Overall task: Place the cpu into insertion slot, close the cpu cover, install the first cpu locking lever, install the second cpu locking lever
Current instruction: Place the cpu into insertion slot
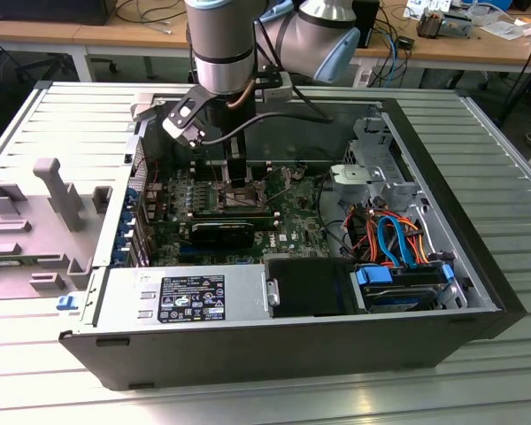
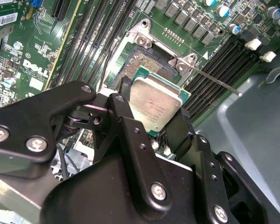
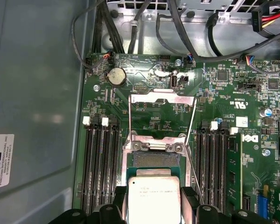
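Gripper [image 1: 237, 184] fingers [image 2: 119, 105] are clenched on the cpu [image 2: 155, 106], one black finger on each of two opposite edges of the chip, whose silver-grey top faces up. In the exterior view the arm reaches straight down into the open computer case [image 1: 248, 354], which lies on its side on the ribbed metal worktop [image 1: 248, 407].

Well off to the gripper's side, at the exterior view's left, a grey moulded fixture [image 1: 44, 212] rests on the worktop outside the case. Nearer the camera than the gripper, a silver power supply [image 1: 186, 297] with a black label sits along the case wall. Directly under the gripper is the green motherboard [image 1: 292, 217].

In both wrist views the insertion slot [image 3: 156, 160] lies just beyond the held chip, its dark pin field bare inside the silver rim. The cpu hangs over the slot's edge nearest the gripper and is not seated in it. Past the slot, on the side away from the gripper, the cpu cover [image 3: 163, 98] is swung open, with green board showing through its window. A thin locking lever [image 2: 214, 82] juts at a slant from the slot's corner. Black memory slots [image 3: 100, 161] flank the slot and the gripper on both sides.

At the exterior view's right of the gripper, orange and blue cables [image 1: 394, 239] are bunched beside the drive bay [image 1: 407, 292].
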Available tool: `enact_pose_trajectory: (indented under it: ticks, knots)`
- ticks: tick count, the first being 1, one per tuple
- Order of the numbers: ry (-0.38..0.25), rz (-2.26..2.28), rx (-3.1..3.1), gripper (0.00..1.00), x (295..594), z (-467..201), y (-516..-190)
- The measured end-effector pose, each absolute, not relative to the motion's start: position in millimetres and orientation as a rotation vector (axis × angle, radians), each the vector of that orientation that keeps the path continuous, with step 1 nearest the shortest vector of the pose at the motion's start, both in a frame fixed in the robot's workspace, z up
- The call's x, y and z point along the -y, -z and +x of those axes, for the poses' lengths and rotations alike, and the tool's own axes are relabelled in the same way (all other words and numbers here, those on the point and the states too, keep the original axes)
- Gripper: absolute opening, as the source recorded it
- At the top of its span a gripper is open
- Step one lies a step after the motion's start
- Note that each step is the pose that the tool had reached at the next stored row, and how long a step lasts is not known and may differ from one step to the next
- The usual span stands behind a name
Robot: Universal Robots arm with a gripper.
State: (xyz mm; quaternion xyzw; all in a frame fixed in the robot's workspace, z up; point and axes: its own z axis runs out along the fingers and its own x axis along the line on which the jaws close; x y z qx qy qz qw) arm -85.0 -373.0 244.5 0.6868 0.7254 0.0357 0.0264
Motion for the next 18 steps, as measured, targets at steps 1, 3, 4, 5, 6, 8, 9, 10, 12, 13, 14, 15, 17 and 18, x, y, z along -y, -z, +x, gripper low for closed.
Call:
enact_pose_trajectory:
  ticks: [1, 3, 4, 5, 6, 8, 9, 10, 12, 13, 14, 15, 17, 18]
  knots:
    - [-0.11, 2.122, -2.241, 0.55, 373.0, -85.0, -243.9]
    - [-0.11, 2.122, -2.241, 0.55, 373.0, -85.0, -243.3]
    - [-0.11, 2.122, -2.241, 0.55, 373.0, -85.0, -242.8]
    - [-0.11, 2.122, -2.241, 0.55, 373.0, -85.0, -242.2]
    - [-0.11, 2.123, -2.241, 0.55, 373.0, -85.0, -241.9]
    - [-0.11, 2.123, -2.24, 0.55, 373.0, -85.0, -241.2]
    - [-0.11, 2.124, -2.24, 0.55, 373.0, -85.0, -240.8]
    - [-0.11, 2.124, -2.24, 0.55, 373.0, -85.0, -240.6]
    - [-0.11, 2.124, -2.239, 0.55, 373.0, -85.0, -240.2]
    - [-0.11, 2.124, -2.239, 0.55, 373.0, -85.0, -240.1]
    - [-0.11, 2.125, -2.238, 0.55, 373.0, -85.0, -239.6]
    - [-0.11, 2.126, -2.238, 0.55, 373.0, -85.0, -239.2]
    - [-0.11, 2.126, -2.238, 0.55, 373.0, -85.0, -239.0]
    - [-0.11, 2.126, -2.238, 0.55, 373.0, -85.0, -238.7]
